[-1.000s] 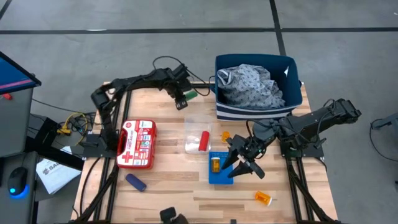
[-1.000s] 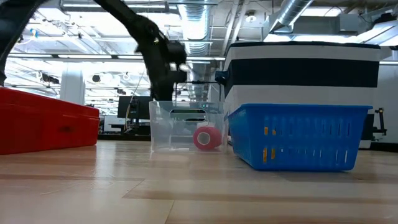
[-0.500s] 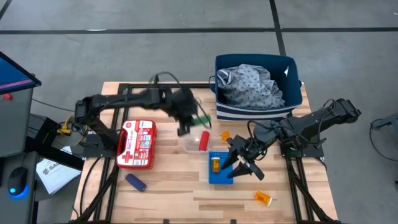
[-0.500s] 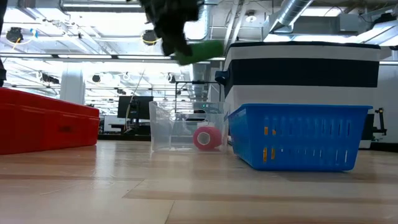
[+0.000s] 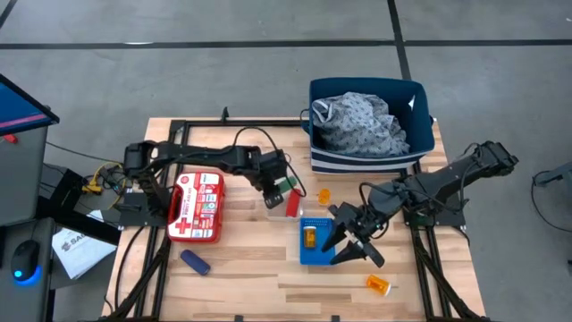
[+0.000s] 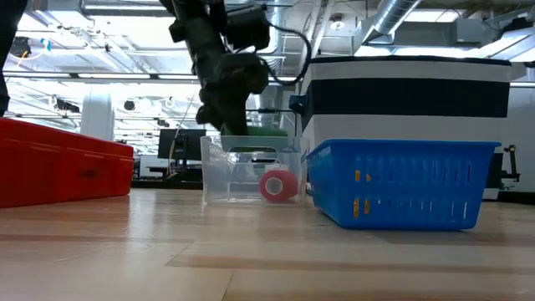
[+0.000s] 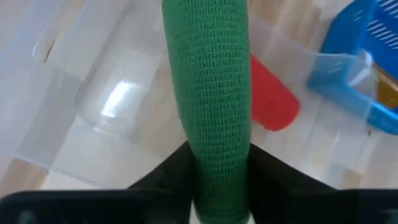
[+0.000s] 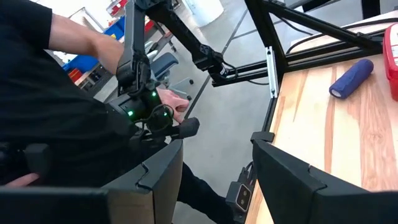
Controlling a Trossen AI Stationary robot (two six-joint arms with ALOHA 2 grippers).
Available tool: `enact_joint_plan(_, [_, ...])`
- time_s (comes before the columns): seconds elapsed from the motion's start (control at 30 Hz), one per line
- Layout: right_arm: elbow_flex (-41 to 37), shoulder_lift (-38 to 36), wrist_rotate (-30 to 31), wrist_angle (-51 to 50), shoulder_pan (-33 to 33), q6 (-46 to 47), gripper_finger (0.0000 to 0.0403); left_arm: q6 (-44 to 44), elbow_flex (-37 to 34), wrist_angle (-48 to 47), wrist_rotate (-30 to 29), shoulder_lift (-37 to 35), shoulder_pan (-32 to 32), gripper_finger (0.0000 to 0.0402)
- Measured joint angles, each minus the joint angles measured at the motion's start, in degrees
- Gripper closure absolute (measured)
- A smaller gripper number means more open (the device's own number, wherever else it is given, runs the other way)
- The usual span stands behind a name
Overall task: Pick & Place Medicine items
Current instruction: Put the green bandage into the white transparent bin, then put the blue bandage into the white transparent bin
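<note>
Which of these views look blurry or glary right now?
Left wrist view: the green roll is crisp, the clear tray behind it is soft with a bright glare patch. Low view: ceiling lights are bright, the left gripper is dark against them. High view: evenly lit and sharp.

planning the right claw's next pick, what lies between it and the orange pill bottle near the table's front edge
Bare wood. In the high view nothing lies between the open right claw and the orange pill bottle; the blue basket sits off to the side.

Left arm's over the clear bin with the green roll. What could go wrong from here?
The left gripper holds the green roll only by its end, so it may tip or slip early. It hangs near the clear bin wall, so it could land on the rim or roll out. It may knock the red roll.
</note>
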Motion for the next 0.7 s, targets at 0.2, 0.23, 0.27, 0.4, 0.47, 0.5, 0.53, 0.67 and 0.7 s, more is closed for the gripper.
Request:
enact_joint_plan(0.2, [0.0,0.0,1.53,0.09,0.88,0.01,0.0212,-4.3,-1.93,3.56,1.44,0.0,0.57,0.0175])
enact_joint_plan(0.23, [0.0,0.0,1.84,0.09,1.1,0.02,0.0212,-4.4,-1.98,3.88,1.92,0.0,0.74,0.0155])
enact_joint_plan(0.27, [0.0,0.0,2.31,0.12,1.3,0.03,0.0212,-4.61,-2.0,4.32,2.01,0.0,0.95,0.0139])
enact_joint_plan(0.4, [0.0,0.0,3.88,0.47,2.16,0.46,0.0212,-4.5,-2.0,5.53,3.35,-1.64,2.21,0.01])
enact_joint_plan(0.47, [-0.02,0.02,4.28,0.67,2.46,0.59,0.0212,-3.04,-2.05,4.48,6.57,-3.6,2.99,0.0096])
enact_joint_plan(0.5, [-0.02,0.0,4.53,0.86,2.64,0.64,0.0212,-2.34,-2.02,5.21,8.75,-4.8,3.07,0.0096])
enact_joint_plan(0.53, [-0.02,0.01,5.0,0.93,2.68,0.66,0.0212,-1.05,-2.03,5.09,11.04,-6.27,3.08,0.0099])
enact_joint_plan(0.67, [-0.02,0.02,6.0,0.97,2.96,0.64,0.0212,4.7,-1.99,6.35,28.14,-13.98,0.84,0.0116])
enact_joint_plan(0.7, [-0.02,0.02,6.17,1.0,2.94,0.64,0.0212,6.43,-1.91,7.01,31.48,-16.3,-0.51,0.012])
